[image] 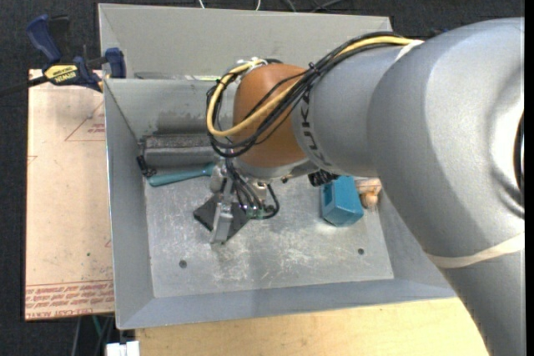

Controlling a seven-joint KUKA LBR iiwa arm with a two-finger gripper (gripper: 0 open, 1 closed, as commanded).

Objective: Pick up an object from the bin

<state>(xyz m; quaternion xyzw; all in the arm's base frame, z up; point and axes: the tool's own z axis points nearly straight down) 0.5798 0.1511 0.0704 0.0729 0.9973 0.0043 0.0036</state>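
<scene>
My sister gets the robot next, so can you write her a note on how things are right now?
Gripper: low in the bin, left of middle, beside a small black thing; a hold cannot be told.
Things: teal-handled tool and dark grey roll by the left wall; blue block on the right.
Done: nothing lifted out. Left: grasp one thing, lift it.

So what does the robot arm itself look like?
The arm is thick, rounded and silver-grey, with black lettering by the wrist. An orange dome cover caps the wrist, looped by yellow and black cables. The gripper is small, grey metal.
</scene>
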